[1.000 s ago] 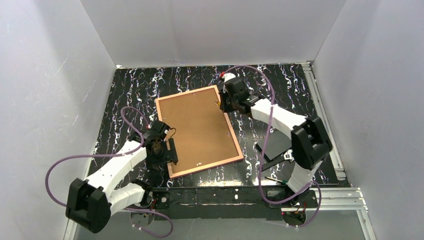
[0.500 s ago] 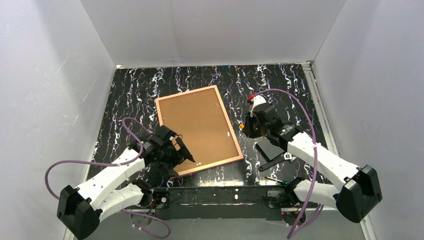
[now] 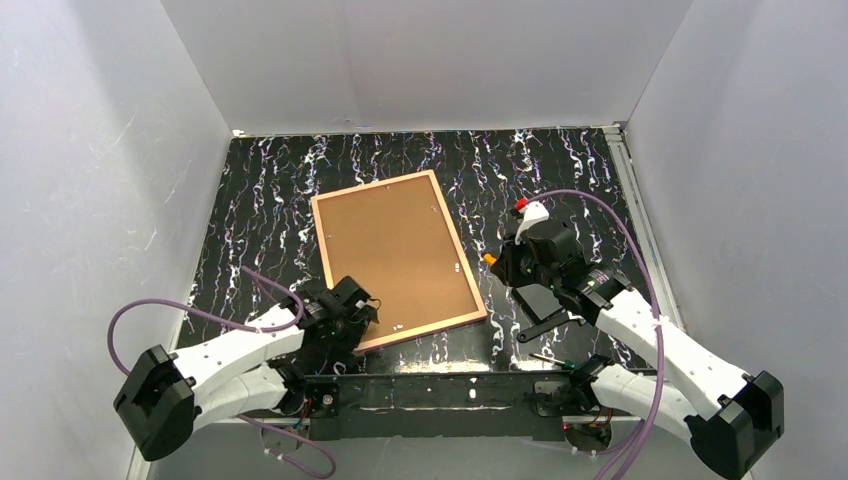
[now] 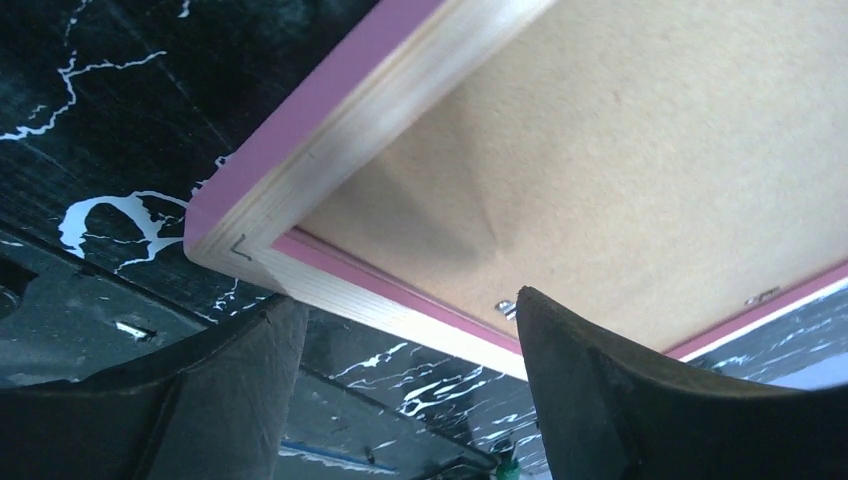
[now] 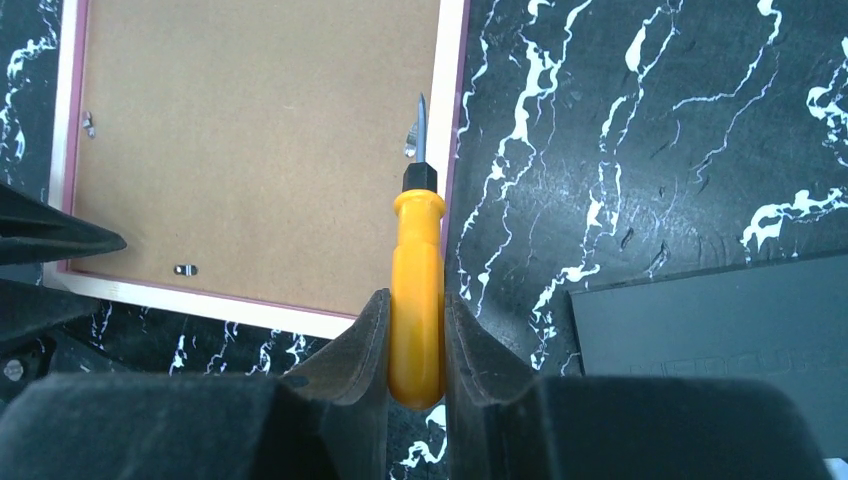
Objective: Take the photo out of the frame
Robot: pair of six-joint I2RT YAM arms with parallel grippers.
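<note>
Left gripper (image 4: 405,310): jaws were found spread wide at the near corner of the frame (image 4: 300,110), one finger to each side of the near rail; nothing was gripped, and contact with the rail could not be confirmed.
Right gripper (image 5: 417,310): found closed on the orange handle of a screwdriver (image 5: 417,260), held just beside the frame's right rail with the blade pointed away towards that rail.
Frame position: laid face-down and askew on the table (image 3: 560,170), back uppermost.
Photo: not visible; it was judged to lie beneath the backing board (image 3: 395,255).
Step in hand: judged to be release of the backing, with the board not yet lifted.
Next move: the blade tip would need to be set against a metal tab (image 5: 411,140) and the tab turned aside, while the near corner was steadied against sliding.
Frame material: a thin pink outer face over pale bare wood was noted, with a mitred corner joint.
Backing board: flat, matt brown fibreboard with a fine even grain.
Tabs: small bright metal pieces, seated along the inner edge.
Tool: glossy plastic handle, black collar, slim steel shaft.
Table: black surface with white marble veining, faintly glossy.
</note>
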